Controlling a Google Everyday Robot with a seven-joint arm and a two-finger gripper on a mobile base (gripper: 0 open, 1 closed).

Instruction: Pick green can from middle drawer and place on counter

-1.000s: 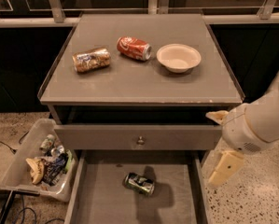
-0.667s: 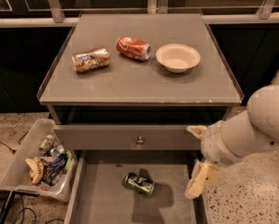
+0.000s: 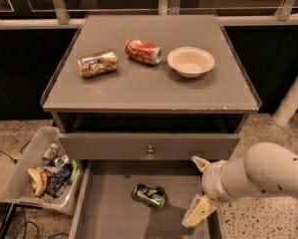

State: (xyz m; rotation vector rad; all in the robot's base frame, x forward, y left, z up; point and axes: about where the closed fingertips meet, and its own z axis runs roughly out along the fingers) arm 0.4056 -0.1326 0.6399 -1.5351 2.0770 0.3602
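A gold-brown shiny metal can lies on its side, and near its right end a red cola can lies on its side too, tilted at an angle. Just right of the red one sits a shallow cream-white round bowl, upright. Below them I see a closed grey drawer front with a small round knob. At the left, on the speckled stone floor, stands a clear plastic bin of crumpled wrappers and crushed cans. My gripper hangs low at the right, fingers apart, well clear of all these
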